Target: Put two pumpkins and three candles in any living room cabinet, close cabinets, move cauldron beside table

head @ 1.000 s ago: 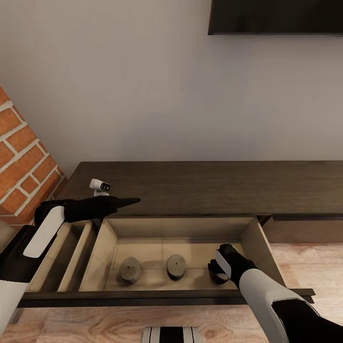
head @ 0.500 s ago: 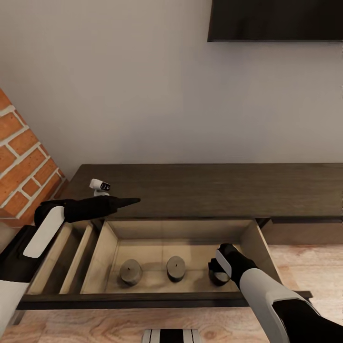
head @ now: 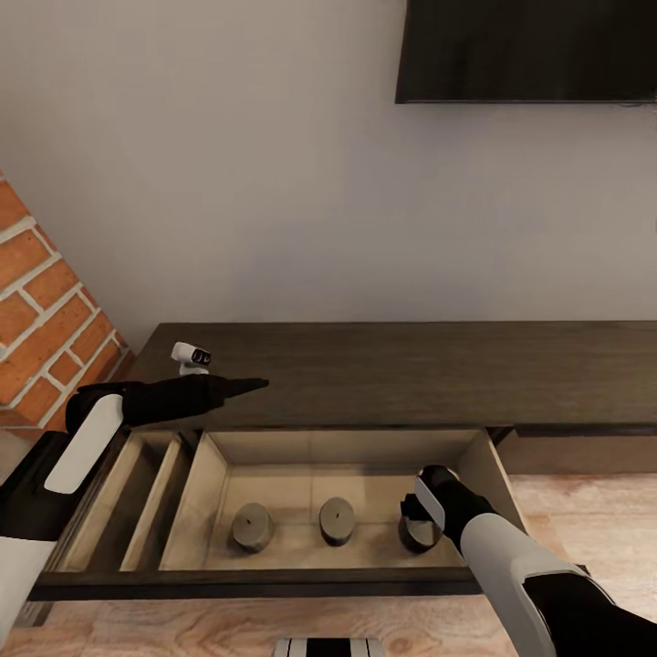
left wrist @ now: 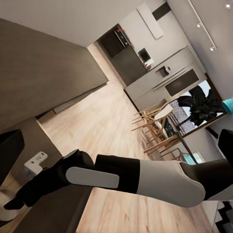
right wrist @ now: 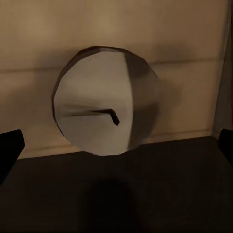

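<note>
The long dark-brown cabinet [head: 411, 365] has a wide drawer [head: 206, 484] pulled out, tan inside. Three pale grey candles stand in a row on its floor: a left candle [head: 251, 526], a middle candle [head: 337, 519] and a right candle [head: 416, 538]. My right gripper [head: 412, 516] hangs just over the right candle and partly covers it. In the right wrist view that candle [right wrist: 97, 97] lies ahead of the open right gripper [right wrist: 118, 145], whose fingertips [right wrist: 9, 145] stand wide apart. My left gripper [head: 251, 386] hovers open over the cabinet top. The pumpkins and the cauldron are out of view.
A small white camera-like device [head: 192, 357] sits on my left arm by the gripper. A brick wall [head: 41, 338] rises at the left and a dark TV [head: 529, 50] hangs above. A narrow side compartment [head: 119, 502] adjoins the drawer. Wood floor [head: 584, 511] lies to the right.
The camera has moved, so cabinet, drawer and TV sit a little lower in the picture. Both arms keep their poses. The right candle shows slightly more under my right gripper.
</note>
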Tool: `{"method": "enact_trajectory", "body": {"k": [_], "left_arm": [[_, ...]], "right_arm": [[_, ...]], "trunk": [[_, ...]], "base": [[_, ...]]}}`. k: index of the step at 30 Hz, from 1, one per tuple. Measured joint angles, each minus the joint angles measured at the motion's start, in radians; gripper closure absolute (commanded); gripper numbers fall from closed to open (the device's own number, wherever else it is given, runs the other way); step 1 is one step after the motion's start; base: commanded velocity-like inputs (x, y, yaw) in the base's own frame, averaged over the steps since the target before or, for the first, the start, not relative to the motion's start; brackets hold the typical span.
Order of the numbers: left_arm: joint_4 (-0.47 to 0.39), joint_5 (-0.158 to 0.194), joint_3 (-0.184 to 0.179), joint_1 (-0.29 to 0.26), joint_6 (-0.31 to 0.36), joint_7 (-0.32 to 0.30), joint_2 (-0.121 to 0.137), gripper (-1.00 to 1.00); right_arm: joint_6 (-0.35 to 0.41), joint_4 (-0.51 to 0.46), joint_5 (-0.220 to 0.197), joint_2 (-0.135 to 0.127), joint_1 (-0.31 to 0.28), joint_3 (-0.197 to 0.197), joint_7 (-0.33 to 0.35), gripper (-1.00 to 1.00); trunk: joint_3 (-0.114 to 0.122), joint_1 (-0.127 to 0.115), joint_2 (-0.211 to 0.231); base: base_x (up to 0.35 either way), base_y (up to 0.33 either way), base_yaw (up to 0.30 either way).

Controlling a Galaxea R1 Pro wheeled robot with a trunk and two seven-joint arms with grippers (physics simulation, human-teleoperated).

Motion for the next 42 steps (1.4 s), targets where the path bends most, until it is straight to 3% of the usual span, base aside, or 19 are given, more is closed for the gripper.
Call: {"method": "enact_trajectory", "body": {"k": [5, 11, 18, 25, 29, 36, 38, 42], "left_arm": [[-0.001, 0.001, -0.001, 0.0, 0.0, 0.0, 0.0, -1.0], [-0.001, 0.001, 0.0, 0.0, 0.0, 0.0, 0.0, -1.0], [-0.001, 0.002, 0.001, 0.0, 0.0, 0.0, 0.0, -1.0], [-0.001, 0.001, 0.002, 0.0, -0.001, 0.0, 0.0, -1.0], [-0.001, 0.001, 0.002, 0.0, -0.002, 0.0, 0.0, -1.0], [-0.001, 0.001, 0.002, 0.0, -0.002, 0.0, 0.0, -1.0], [-0.001, 0.001, 0.002, 0.0, -0.002, 0.0, 0.0, -1.0], [-0.001, 0.001, 0.002, 0.0, -0.002, 0.0, 0.0, -1.0]], "right_arm": [[0.011, -0.011, 0.0, 0.0, 0.0, -0.001, 0.001, -1.0], [0.076, -0.064, -0.002, -0.002, 0.0, 0.0, 0.001, -1.0], [0.088, -0.111, -0.003, -0.004, 0.0, 0.0, 0.005, -1.0], [0.087, -0.318, -0.008, -0.01, 0.009, -0.006, 0.025, -1.0], [0.084, -0.382, -0.008, -0.038, 0.013, -0.007, 0.139, -1.0], [0.09, -0.396, -0.011, -0.096, 0.015, -0.007, 0.251, -1.0], [0.092, -0.387, -0.013, -0.112, 0.015, -0.007, 0.314, -1.0], [0.169, -0.382, -0.011, -0.147, 0.015, -0.007, 0.415, -1.0]], "trunk": [[0.016, -0.019, 0.035], [0.034, -0.042, 0.077], [0.056, -0.069, 0.126], [0.078, -0.096, 0.175], [0.091, -0.111, 0.203], [0.113, -0.138, 0.252], [0.119, -0.146, 0.266], [0.132, -0.161, 0.294]], "base": [[-0.235, 0.0, 0.0], [-0.315, 0.0, 0.0], [-0.067, 0.0, 0.0], [-0.003, 0.0, 0.0], [0.0, 0.0, 0.0], [0.0, 0.0, 0.0], [0.0, 0.0, 0.0], [0.0, 0.0, 0.0]]}}
